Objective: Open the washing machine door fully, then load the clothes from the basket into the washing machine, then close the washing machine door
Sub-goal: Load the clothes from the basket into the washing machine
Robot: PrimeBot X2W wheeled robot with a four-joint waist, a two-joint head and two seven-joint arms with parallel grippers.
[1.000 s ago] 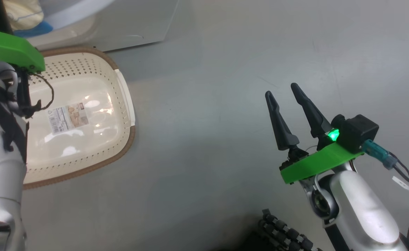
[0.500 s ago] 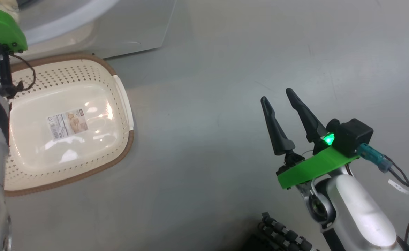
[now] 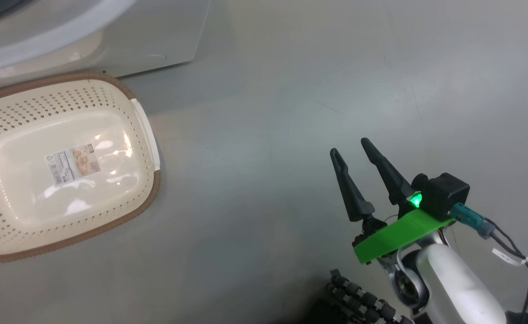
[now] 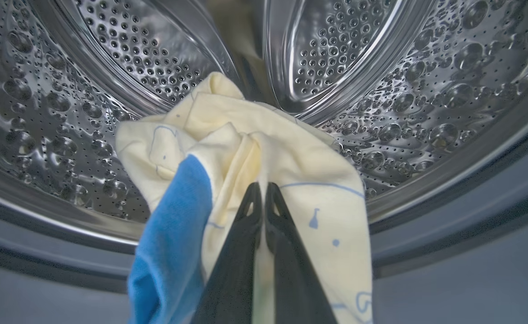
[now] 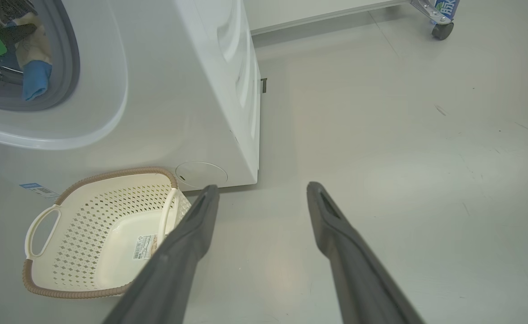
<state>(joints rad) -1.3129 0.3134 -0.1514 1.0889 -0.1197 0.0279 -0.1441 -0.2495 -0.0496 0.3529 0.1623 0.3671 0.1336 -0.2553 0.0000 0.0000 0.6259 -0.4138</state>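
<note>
In the left wrist view my left gripper [image 4: 260, 189] is shut on the clothes [image 4: 300, 153], a cream-yellow garment with blue line prints and a blue patch. It hangs at the mouth of the steel drum [image 4: 110, 58], above the grey gasket [image 4: 471, 198]. The right wrist view shows the same garment [image 5: 32, 76] in the opening of the white washing machine [image 5: 178, 90]. The cream basket [image 3: 146, 135] sits on the floor before the machine, empty, a label on its floor. My right gripper [image 3: 349, 147] hovers open over bare floor, far right of the basket. The washing machine door is out of view.
Grey floor [image 3: 268, 90] stretches wide to the right of the machine and basket. A cart's caster wheel [image 5: 441, 29] stands at the far end of the room. A black roller wheel of my base shows by my right arm.
The head camera has shifted, sliding the basket left and down. My left arm with its green mount has gone up and left out of the head view. The right gripper stays open.
</note>
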